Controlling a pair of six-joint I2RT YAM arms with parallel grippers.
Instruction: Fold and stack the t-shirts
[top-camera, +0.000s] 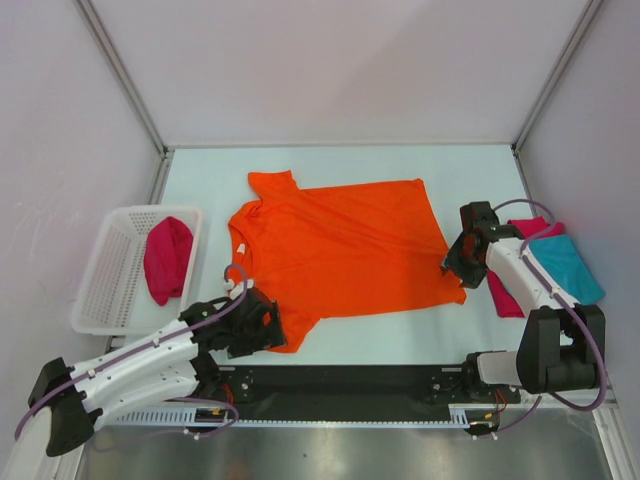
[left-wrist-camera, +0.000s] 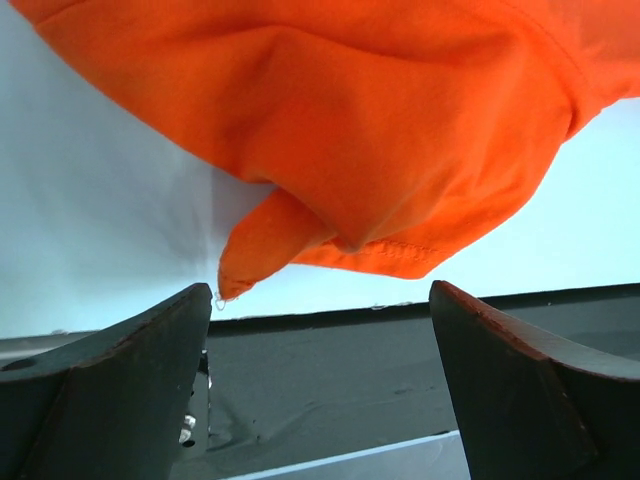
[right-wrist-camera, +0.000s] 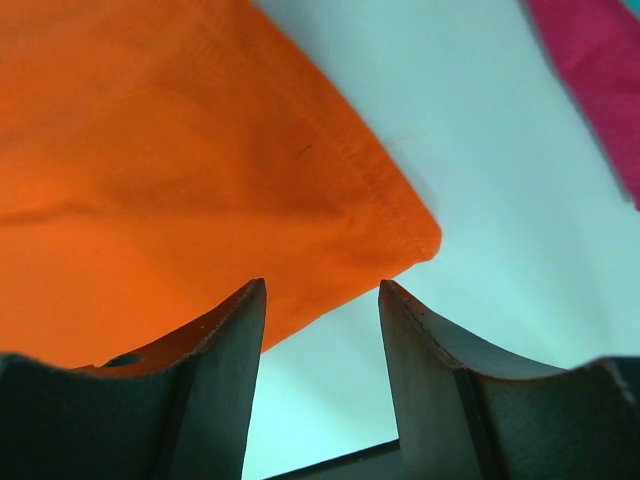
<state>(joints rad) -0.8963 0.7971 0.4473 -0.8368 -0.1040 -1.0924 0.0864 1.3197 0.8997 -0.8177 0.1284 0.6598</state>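
An orange t-shirt (top-camera: 345, 245) lies spread flat in the middle of the table. My left gripper (top-camera: 258, 322) is open and empty, just short of the shirt's near left sleeve (left-wrist-camera: 380, 150). My right gripper (top-camera: 458, 262) is open and empty at the shirt's near right hem corner (right-wrist-camera: 400, 225). A crimson t-shirt (top-camera: 167, 258) lies bunched in the white basket (top-camera: 105, 280). A teal t-shirt (top-camera: 567, 265) rests on a pink-red one (top-camera: 503, 292) at the right edge; the pink-red cloth also shows in the right wrist view (right-wrist-camera: 595, 70).
The black base rail (top-camera: 350, 385) runs along the near table edge and shows in the left wrist view (left-wrist-camera: 330, 370). White enclosure walls stand at the left, back and right. The right arm (top-camera: 545, 300) lies over the folded pile.
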